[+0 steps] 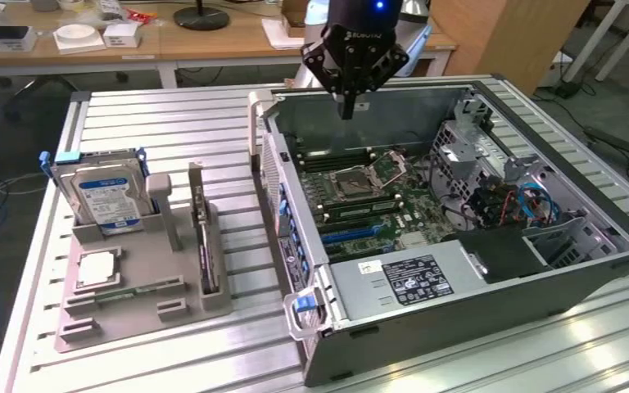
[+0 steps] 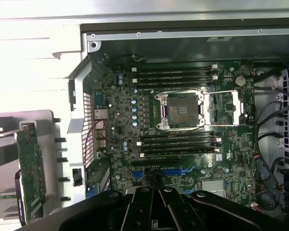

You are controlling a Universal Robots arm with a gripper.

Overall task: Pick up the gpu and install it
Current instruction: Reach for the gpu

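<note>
one thin green gpu card (image 1: 205, 246) stands edgewise in a grey rack (image 1: 128, 307), well apart from my empty, pressed-together claw (image 1: 350, 108) over the open metal case (image 1: 490, 327); i'd spread first and square to its edge.

Black gripper (image 1: 349, 108) — white lettering (image 1: 354, 34), blue light (image 1: 378, 6)

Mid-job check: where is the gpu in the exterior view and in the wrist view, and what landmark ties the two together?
Exterior view: the gpu stands on edge in the grey holder, to the exterior view's left of the open computer case.
Wrist view: the gpu sits outside the case, beyond its perforated rear wall.
Shared landmark: the CPU socket.
</note>
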